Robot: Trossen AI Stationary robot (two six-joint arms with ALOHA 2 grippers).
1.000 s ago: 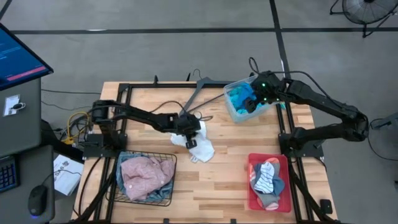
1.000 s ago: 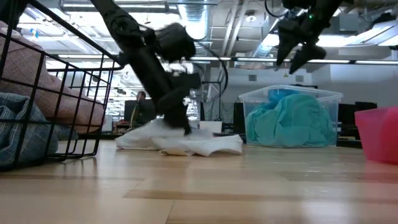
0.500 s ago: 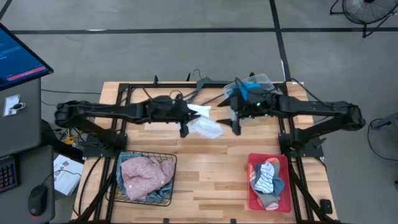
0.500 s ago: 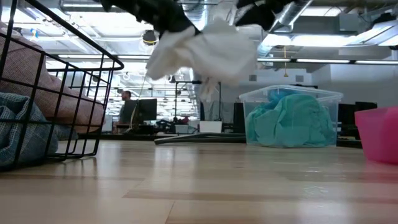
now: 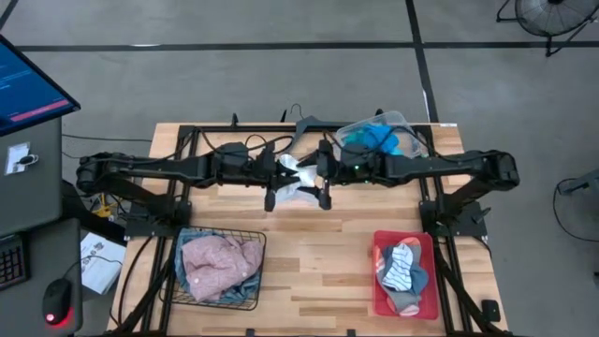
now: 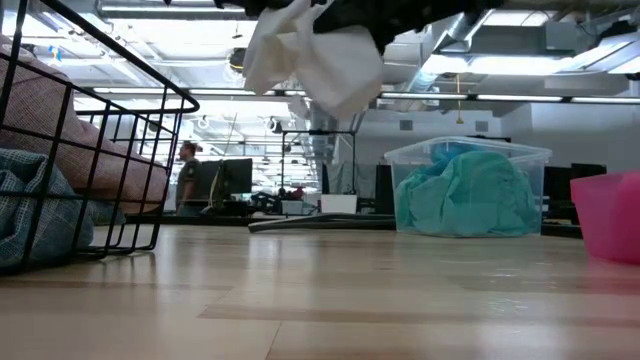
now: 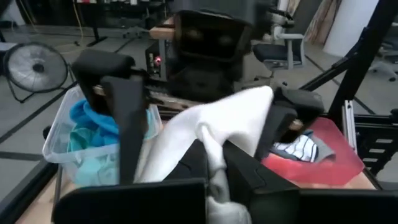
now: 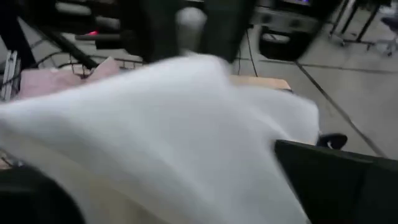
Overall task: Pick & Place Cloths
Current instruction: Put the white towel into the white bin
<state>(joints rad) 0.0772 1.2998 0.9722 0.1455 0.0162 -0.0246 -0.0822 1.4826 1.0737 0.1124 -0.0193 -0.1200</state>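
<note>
The white cloth (image 5: 301, 183) is up in the air over the table's middle, high in the low view (image 6: 320, 55). My left gripper (image 5: 290, 178) reaches in level from the table's left and is shut on it (image 7: 211, 158). My right gripper (image 5: 316, 176) faces it from the right, open. Its two fingers (image 7: 127, 118) (image 7: 280, 121) stand on either side of the cloth's free end, which fills the right wrist view (image 8: 174, 137). The turquoise cloth (image 5: 374, 140) lies in the clear bin (image 6: 465, 150). My left gripper pinches a bunched fold of the white cloth (image 7: 208, 134) between its two fingers, coming level from the table's left. The cloth is lifted clear of the table and droops slack below and ahead of the fingers. My right gripper: I cannot tell whether its fingers touch the cloth.
A wire basket (image 5: 253, 245) at the near left holds the pink cloth (image 5: 220, 262) and denim. A red bin (image 5: 379, 245) at the near right holds the socks (image 5: 402, 267). The grey hanger (image 5: 301, 126) lies at the far edge beside the clear bin.
My left gripper has raised the white cloth off the table until it hangs clear, and has turned level. My right gripper has left the clear bin and moved toward the table's left, up to the cloth, so that its open fingers now stand around the cloth's free end.
</note>
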